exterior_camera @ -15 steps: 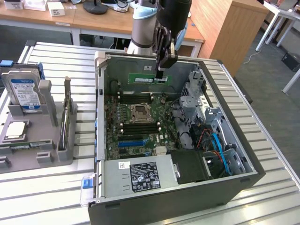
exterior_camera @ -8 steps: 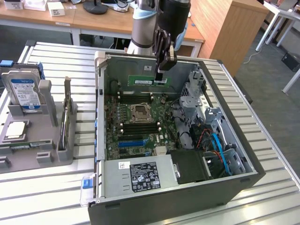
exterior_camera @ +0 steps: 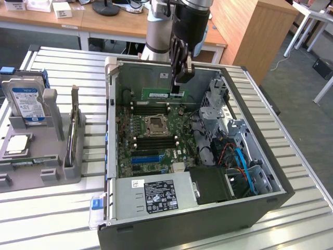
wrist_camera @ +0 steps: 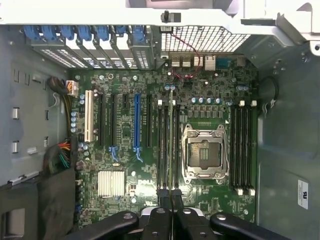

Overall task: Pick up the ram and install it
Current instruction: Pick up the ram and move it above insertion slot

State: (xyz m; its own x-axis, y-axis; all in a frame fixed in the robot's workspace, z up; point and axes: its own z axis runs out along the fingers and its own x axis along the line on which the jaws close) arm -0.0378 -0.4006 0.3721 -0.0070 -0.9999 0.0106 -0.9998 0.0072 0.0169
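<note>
The ram [exterior_camera: 158, 94] was seen as a long, thin green board with a pale label on its face. It was held on edge and level, inside the case [exterior_camera: 112, 104] above the motherboard [exterior_camera: 130, 136]. It was clamped from above by the gripper [exterior_camera: 177, 89]. In the wrist view the ram [wrist_camera: 171, 135] was shown edge-on, a narrow line lined up over the dark memory slots [wrist_camera: 162, 145].
</note>
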